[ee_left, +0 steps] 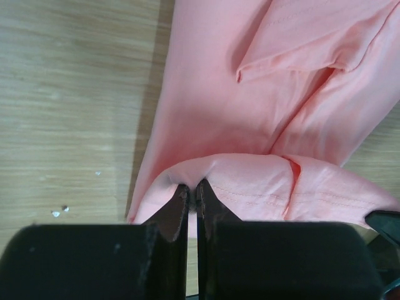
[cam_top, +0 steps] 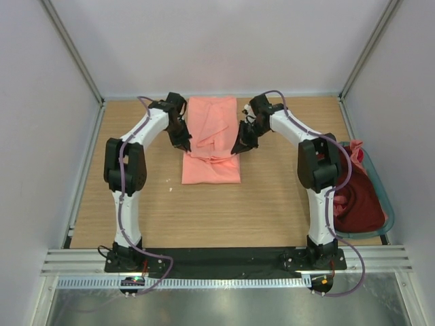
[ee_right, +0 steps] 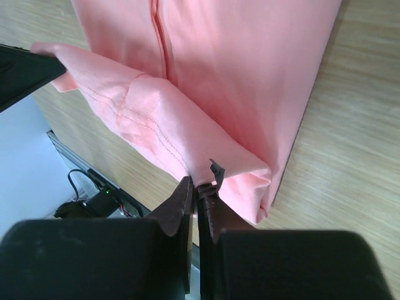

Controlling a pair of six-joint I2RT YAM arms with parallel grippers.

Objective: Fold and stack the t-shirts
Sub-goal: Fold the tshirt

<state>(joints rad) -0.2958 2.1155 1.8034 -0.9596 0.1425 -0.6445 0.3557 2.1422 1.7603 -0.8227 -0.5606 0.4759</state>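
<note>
A salmon-pink t-shirt (cam_top: pixel 212 139) lies lengthwise on the wooden table, partly folded over itself. My left gripper (cam_top: pixel 185 144) is shut on its left edge, and the left wrist view shows a fold of pink cloth (ee_left: pixel 250 187) pinched at the left gripper (ee_left: pixel 193 185) and lifted. My right gripper (cam_top: pixel 239 146) is shut on the right edge; in its wrist view the hemmed cloth (ee_right: pixel 156 119) bunches at the right gripper (ee_right: pixel 200 184). A dark maroon t-shirt (cam_top: pixel 360 200) and more salmon-pink cloth (cam_top: pixel 355 151) lie in the basket at right.
The grey-teal plastic basket (cam_top: pixel 386 197) sits at the table's right edge beside the right arm. White walls with metal posts enclose the table on three sides. A black strip and metal rail run along the near edge.
</note>
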